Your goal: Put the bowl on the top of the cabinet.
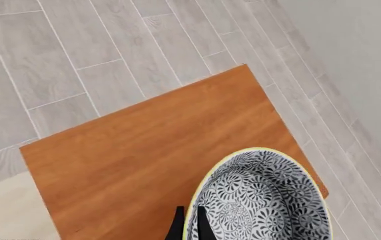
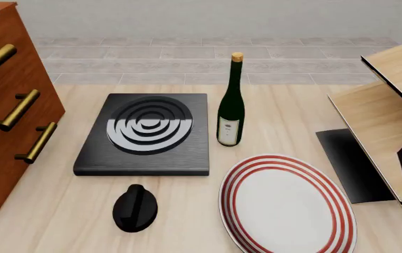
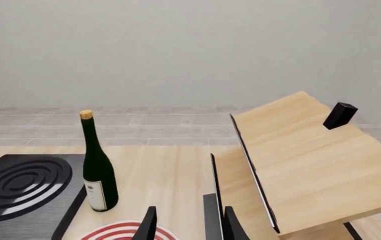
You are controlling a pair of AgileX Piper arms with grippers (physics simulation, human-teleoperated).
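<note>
Each end effector (image 3: 185, 225) shows thin, plain black, seemingly unmarked fingers (image 1: 202, 225).

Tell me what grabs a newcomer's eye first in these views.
In the left wrist view, the deep blue-black floral bowl sits in the left gripper over the reddish-brown wooden cabinet top. In the front view, the big white red-ringed plate lies near the table's front, with the dark green wine bottle standing behind it.

Bottle (image 2: 230, 108), plate (image 2: 286, 205), perhaps hotplate (image 2: 146, 133)
</note>
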